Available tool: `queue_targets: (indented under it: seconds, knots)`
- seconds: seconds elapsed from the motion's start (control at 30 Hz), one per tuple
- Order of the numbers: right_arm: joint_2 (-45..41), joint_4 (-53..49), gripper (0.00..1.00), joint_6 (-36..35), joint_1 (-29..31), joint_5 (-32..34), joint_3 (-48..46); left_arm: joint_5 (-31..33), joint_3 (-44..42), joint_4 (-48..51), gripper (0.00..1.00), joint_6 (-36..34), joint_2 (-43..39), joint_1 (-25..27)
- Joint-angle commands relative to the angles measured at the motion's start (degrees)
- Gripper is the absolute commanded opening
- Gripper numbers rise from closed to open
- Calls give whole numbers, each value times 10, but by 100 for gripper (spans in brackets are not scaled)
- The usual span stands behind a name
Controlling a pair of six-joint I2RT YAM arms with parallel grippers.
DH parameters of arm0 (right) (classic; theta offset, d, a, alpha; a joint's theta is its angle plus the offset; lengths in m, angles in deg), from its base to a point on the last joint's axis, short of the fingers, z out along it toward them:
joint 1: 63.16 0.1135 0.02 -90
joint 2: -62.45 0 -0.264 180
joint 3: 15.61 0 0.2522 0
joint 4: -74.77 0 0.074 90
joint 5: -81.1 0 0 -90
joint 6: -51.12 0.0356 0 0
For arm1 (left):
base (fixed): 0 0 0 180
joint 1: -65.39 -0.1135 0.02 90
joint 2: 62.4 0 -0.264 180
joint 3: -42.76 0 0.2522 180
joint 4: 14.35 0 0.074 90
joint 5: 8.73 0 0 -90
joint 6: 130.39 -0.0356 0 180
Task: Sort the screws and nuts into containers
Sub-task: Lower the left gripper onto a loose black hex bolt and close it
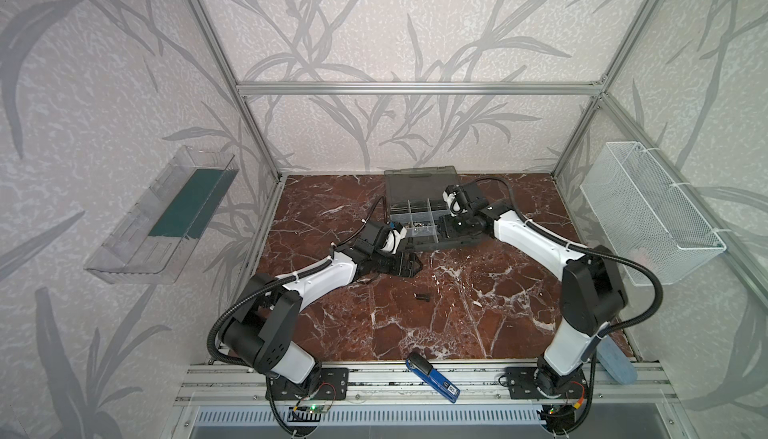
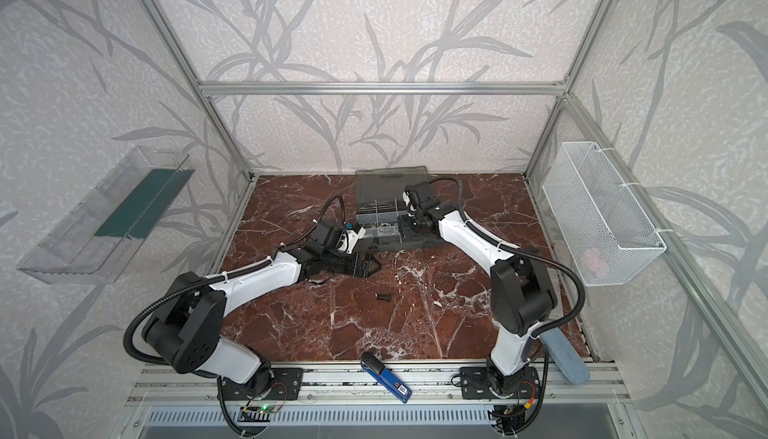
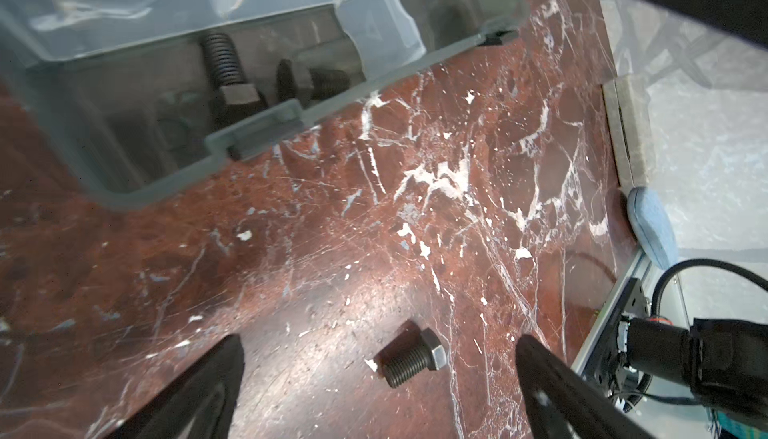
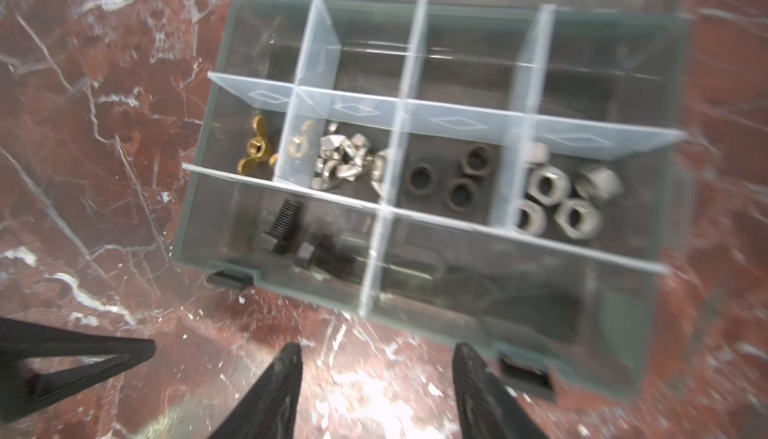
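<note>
One dark screw (image 3: 411, 358) lies alone on the marble (image 1: 423, 296), also in a top view (image 2: 384, 296). My left gripper (image 3: 380, 349) is open just behind it (image 1: 409, 267), nothing between its fingers. The grey organiser case (image 1: 419, 183) stands open at the back. Among its containers (image 4: 409, 100), a front cell holds two screws (image 4: 282, 225) and the middle row holds silver nuts (image 4: 557, 204), dark nuts (image 4: 457, 179) and wing nuts (image 4: 349, 158). My right gripper (image 4: 378, 354) is open and empty at the case's front edge (image 1: 442, 229).
A brass wing nut (image 4: 255, 150) lies in the end cell. A blue stapler-like tool (image 1: 432, 378) rests on the front rail, and a blue block (image 1: 617, 364) sits by the right arm's base. A wire basket (image 1: 648, 208) and a clear tray (image 1: 162, 216) hang on the side walls.
</note>
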Motion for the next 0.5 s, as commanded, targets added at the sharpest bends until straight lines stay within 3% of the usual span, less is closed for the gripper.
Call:
queue_targets:
  seconds: [0.0,0.3,0.47]
  knots:
    - [-57,7,60,22,-31,-49,-57,-2,23,-7,100,-63,12,17]
    - [-138,13,61,21,-60,-56,-151,-31,79,44,100,-169,73,53]
    - [-151,31,61,31,-67,-58,-190,-10,103,69,97,-203,107,81]
